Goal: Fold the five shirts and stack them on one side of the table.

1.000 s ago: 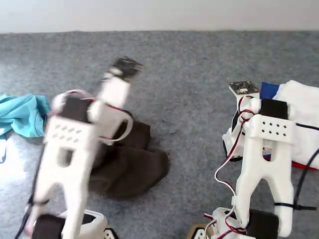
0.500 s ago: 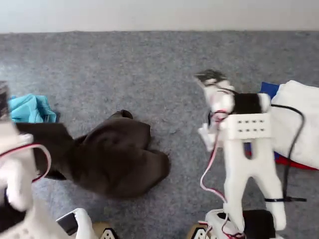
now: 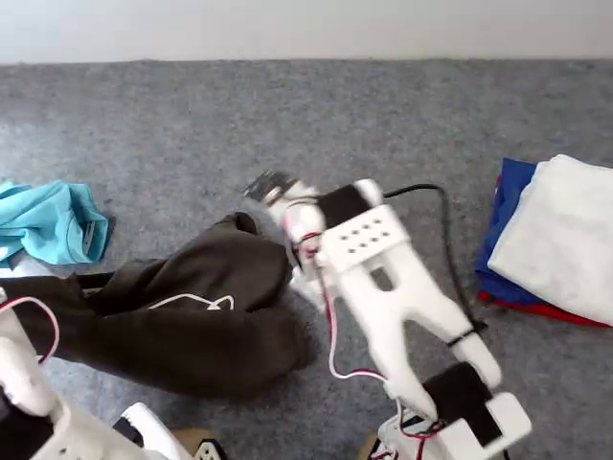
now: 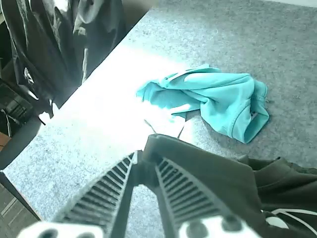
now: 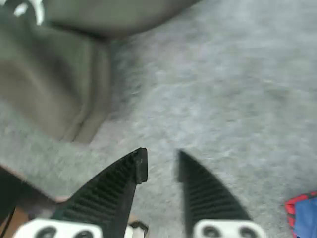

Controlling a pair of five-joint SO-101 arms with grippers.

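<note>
While it's being held, left gripper [image 4: 147,158]: pinched together on the dark brown shirt's [image 3: 211,335] near-left edge.
right gripper [image 5: 161,159]: jaws apart, nothing held, set over carpet just beside the shirt's right edge.
shirt axis: stretched left-right, with the free end judged nearer the right arm.
teal shirt [image 3: 53,220]: crumpled, far left.
folded stack [image 3: 565,240]: far right.

crumpled shirt [image 3: 53,225] left, spread shirt [image 3: 192,321] middle, stack [image 3: 560,240] right.

high: fixed overhead at the near side, looking down across the table [image 3: 402,115] to the far wall [image 3: 306,29] | left wrist: close behind left gripper [image 4: 145,157], facing table's edge | right wrist: low over table, behind right gripper [image 5: 161,158] | shared: brown shirt [image 3: 192,307] in all three
</note>
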